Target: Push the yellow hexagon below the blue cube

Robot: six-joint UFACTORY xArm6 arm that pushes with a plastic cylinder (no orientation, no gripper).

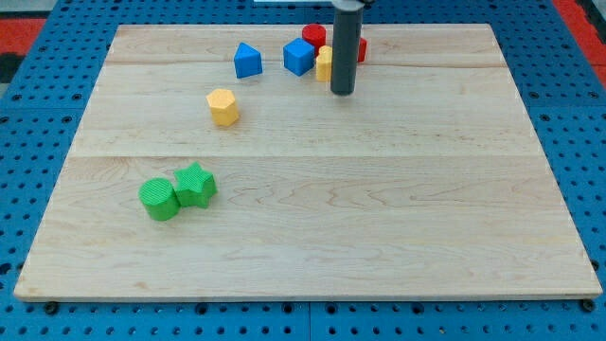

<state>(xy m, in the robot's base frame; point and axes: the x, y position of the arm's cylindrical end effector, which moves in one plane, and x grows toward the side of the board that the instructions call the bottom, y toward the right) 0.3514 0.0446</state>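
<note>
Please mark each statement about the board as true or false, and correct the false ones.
1. The yellow hexagon touches the blue cube. False: bare wood lies between them.
2. My tip is to the view's right of the blue cube. True.
3. The two green blocks touch each other. True.
4. The yellow hexagon lies at the view's top right of the blue cube. False: it lies to its lower left.
5. A red block sits behind the blue cube, towards the view's top. True.
</note>
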